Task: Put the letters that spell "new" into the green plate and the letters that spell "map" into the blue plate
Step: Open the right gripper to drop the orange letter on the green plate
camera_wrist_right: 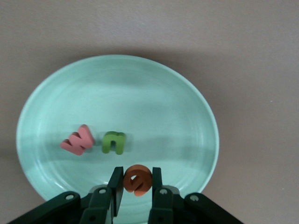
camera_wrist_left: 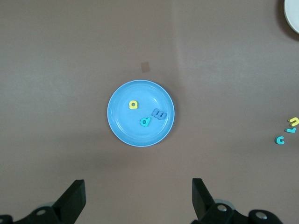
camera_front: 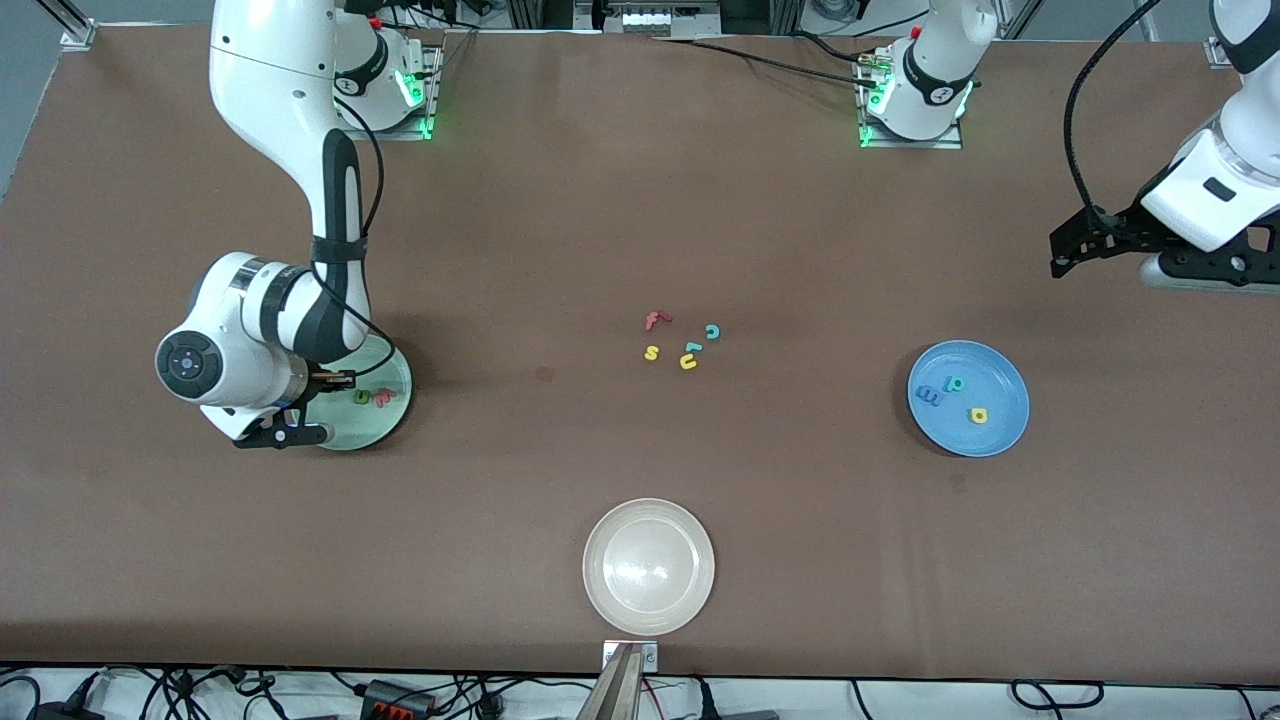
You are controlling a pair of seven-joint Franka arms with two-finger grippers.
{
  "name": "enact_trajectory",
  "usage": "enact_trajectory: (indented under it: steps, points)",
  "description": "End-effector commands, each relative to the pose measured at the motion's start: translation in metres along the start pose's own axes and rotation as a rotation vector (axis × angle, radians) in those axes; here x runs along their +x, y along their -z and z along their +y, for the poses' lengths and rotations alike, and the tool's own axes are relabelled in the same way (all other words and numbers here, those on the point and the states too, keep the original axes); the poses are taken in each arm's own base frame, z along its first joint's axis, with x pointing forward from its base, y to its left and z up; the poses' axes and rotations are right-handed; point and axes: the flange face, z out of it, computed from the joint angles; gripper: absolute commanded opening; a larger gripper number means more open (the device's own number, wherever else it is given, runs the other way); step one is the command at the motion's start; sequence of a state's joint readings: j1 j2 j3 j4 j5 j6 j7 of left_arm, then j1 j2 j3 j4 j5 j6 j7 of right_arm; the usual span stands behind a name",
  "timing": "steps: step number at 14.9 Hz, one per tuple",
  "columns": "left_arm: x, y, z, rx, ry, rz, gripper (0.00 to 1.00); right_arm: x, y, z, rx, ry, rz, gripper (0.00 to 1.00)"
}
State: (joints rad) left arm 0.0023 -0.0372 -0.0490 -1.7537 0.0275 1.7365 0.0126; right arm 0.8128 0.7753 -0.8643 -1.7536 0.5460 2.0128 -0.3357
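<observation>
My right gripper (camera_wrist_right: 137,181) is shut on the orange e (camera_wrist_right: 138,179) and holds it just above the green plate (camera_wrist_right: 140,93). On that plate lie the red-pink w (camera_wrist_right: 77,140) and the green n (camera_wrist_right: 114,142), side by side. In the front view the right gripper (camera_front: 338,379) hangs over the green plate (camera_front: 400,412) at the right arm's end. The blue plate (camera_front: 992,372) carries the blue m (camera_front: 928,396), teal p (camera_front: 957,383) and yellow a (camera_front: 978,414). My left gripper (camera_front: 1062,255) waits high over bare table, open and empty; the left wrist view looks down on the blue plate (camera_wrist_left: 135,133).
A white-beige plate (camera_front: 648,566) sits near the front edge at mid-table. Loose letters lie in the middle: a red f (camera_front: 656,320), a yellow s (camera_front: 651,352), a teal c (camera_front: 712,331), a yellow u (camera_front: 688,362) and a small teal piece (camera_front: 692,348).
</observation>
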Motion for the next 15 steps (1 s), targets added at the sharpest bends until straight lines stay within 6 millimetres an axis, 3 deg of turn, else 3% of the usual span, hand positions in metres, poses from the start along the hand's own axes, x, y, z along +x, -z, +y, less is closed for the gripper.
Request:
enact_trajectory:
  steps: [1, 3, 4, 5, 6, 15]
  points:
    - [0.004, 0.006, 0.001, -0.011, -0.017, -0.003, 1.0, -0.002, -0.002, 0.004, 0.015, 0.019, 0.005, 0.16]
    - [0.004, 0.007, 0.001, -0.011, -0.017, -0.001, 1.0, -0.001, -0.004, 0.004, 0.017, 0.016, 0.008, 0.17]
    - [0.004, 0.007, 0.001, -0.011, -0.017, -0.001, 1.0, 0.001, -0.004, 0.005, 0.013, 0.013, 0.021, 0.28]
    - [0.004, 0.007, 0.0, -0.011, -0.015, -0.003, 1.0, 0.002, -0.005, 0.007, 0.008, 0.004, 0.028, 0.69]
    - [0.004, 0.006, 0.0, -0.011, -0.014, -0.004, 1.0, 0.003, -0.003, 0.008, 0.015, -0.009, 0.036, 1.0]
    - [0.005, 0.009, 0.004, -0.008, -0.034, 0.003, 1.0, 0.011, 0.024, -0.002, 0.052, -0.008, 0.089, 1.0]
